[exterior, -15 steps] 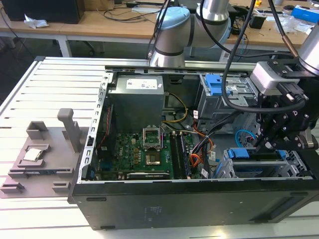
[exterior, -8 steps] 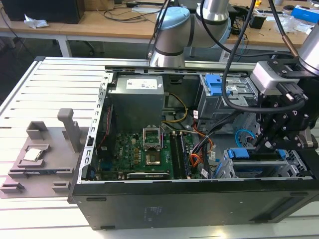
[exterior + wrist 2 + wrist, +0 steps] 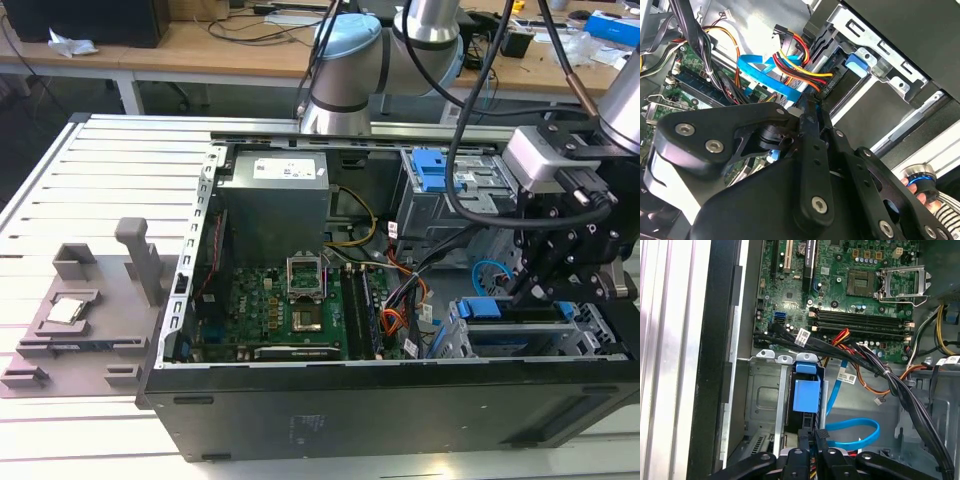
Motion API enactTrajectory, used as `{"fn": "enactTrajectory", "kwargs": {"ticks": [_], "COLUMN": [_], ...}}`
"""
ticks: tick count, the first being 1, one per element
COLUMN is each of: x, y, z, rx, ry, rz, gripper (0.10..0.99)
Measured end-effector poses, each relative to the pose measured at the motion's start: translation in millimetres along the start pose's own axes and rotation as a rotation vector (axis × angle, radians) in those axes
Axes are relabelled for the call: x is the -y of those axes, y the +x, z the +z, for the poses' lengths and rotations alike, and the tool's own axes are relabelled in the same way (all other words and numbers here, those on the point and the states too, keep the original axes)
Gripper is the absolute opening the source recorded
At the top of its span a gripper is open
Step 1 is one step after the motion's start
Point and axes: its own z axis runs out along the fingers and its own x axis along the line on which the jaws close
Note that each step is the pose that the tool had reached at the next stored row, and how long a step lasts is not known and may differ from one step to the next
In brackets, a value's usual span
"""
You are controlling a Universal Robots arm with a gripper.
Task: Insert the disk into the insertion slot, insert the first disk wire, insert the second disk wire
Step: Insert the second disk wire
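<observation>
The disk (image 3: 505, 308) in its bright blue carrier (image 3: 806, 395) sits inside the insertion slot (image 3: 590, 325), a silver perforated cage (image 3: 765, 400) at the case's front corner. My gripper (image 3: 812, 436) hangs just behind the disk's connector end, its fingers (image 3: 807, 107) nearly closed. A flat blue disk wire (image 3: 855, 432) loops round and ends at the fingertips. A red, yellow and black disk wire bundle (image 3: 800, 67) runs down to the disk's rear edge (image 3: 829, 85). In the exterior view the gripper (image 3: 535, 292) is low over the cage.
The open computer case holds a green motherboard (image 3: 290, 310), a grey power supply (image 3: 275, 190) and a bay with blue latch tabs (image 3: 430, 170). A thick black cable bundle (image 3: 880, 372) crosses beside the cage. A grey fixture (image 3: 90, 310) lies on the table at the exterior view's left.
</observation>
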Motion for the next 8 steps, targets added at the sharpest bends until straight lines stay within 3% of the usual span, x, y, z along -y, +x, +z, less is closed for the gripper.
{"fn": "enactTrajectory", "kwargs": {"ticks": [8], "x": [-1.1], "y": [0.0], "z": [5.3], "rx": [-0.0003], "ry": [0.000], "rz": [0.000], "gripper": [0.161]}}
